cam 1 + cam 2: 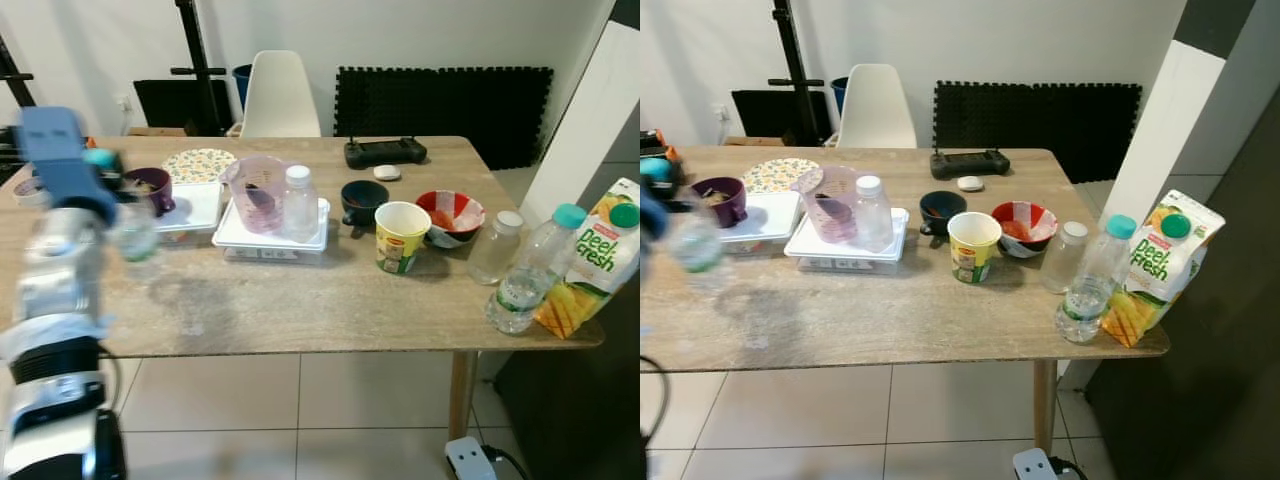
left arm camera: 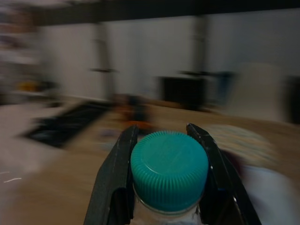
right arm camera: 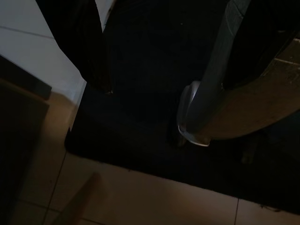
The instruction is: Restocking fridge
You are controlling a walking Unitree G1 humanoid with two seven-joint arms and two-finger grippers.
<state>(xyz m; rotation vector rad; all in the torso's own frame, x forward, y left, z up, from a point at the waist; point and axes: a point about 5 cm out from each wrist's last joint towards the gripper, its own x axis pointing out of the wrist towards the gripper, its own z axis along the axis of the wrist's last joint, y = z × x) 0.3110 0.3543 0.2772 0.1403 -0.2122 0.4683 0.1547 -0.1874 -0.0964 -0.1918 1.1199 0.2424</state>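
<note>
Your left gripper [image 2: 164,187] clamps a teal-capped water bottle [image 2: 169,169] at the neck, mid-left of the frame above the wooden table [image 1: 300,300]; right gripper state: cannot tell

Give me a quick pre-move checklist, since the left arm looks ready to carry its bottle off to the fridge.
1. Grip: left gripper fingers flank the teal-capped bottle at its neck. Ok.
2. Cap on the held bottle: in place. Ok.
3. Bottle lifted off the table: blurred in the left eye view. Cannot tell.
4. Juice carton and the other teal-capped bottle: right at the table's right edge. Not ok.
5. Right gripper: wrist view dark, aimed at the floor. Cannot tell.
</note>
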